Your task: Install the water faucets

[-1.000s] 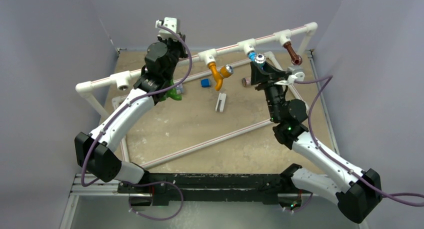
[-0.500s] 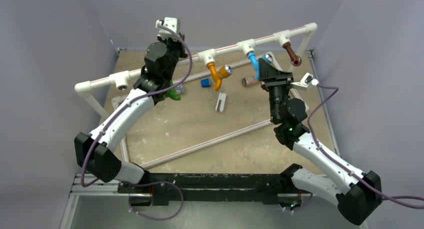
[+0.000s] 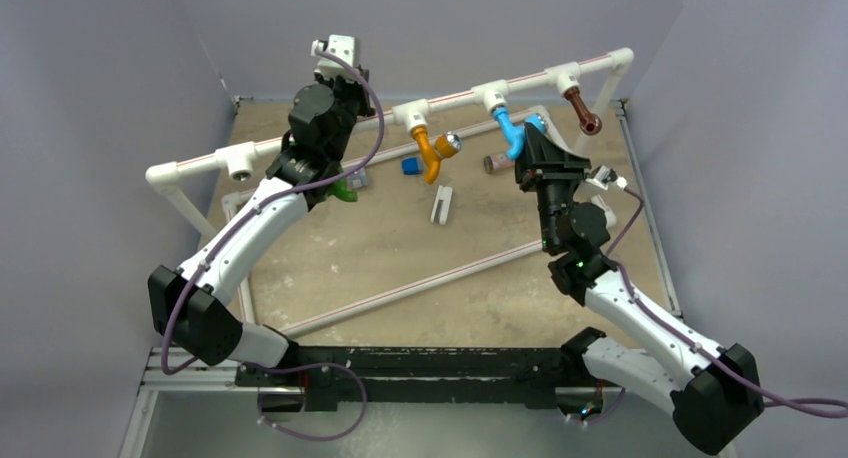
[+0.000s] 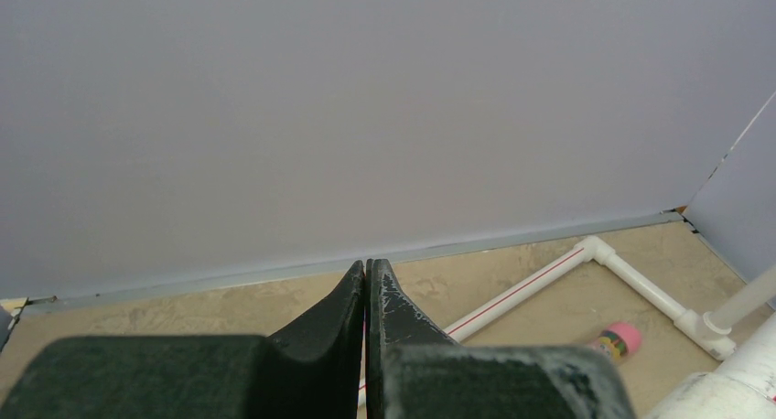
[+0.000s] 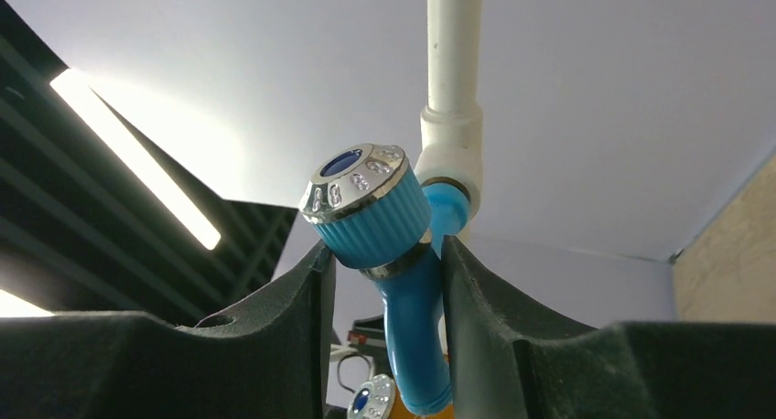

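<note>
**Top view.** Three faucets hang from the white pipe rail [image 3: 455, 99] at the far side of the worktop [image 3: 400, 258]: the orange faucet [image 3: 430, 150], the blue faucet [image 3: 510, 130] and the brown faucet [image 3: 582, 110]. The green faucet [image 3: 346, 189] lies on the worktop, partly under the left arm [image 3: 255, 218]. An open socket [image 3: 243, 162] shows near the rail's left end. The right gripper [image 3: 526, 138] sits at the blue faucet, just below its fitting.

**Left wrist view.** The left gripper [image 4: 366, 265] is clenched, finger against finger, with nothing between. It points toward the far wall.

**Right wrist view.** The right gripper grasps the blue faucet. Its fingers [image 5: 302, 291] flank the neck beneath the silver knob [image 5: 352, 177]. The faucet's upper end enters the white fitting [image 5: 451, 145].

**Procedure.** The step in hand appears to be seating the blue faucet.
1. Keep the stem in line with the fitting.
2. Turn only about that axis, because a sideways pull would likely flex the rail.
3. Let go only when no gap shows at the joint.

The green faucet probably comes next.
</note>
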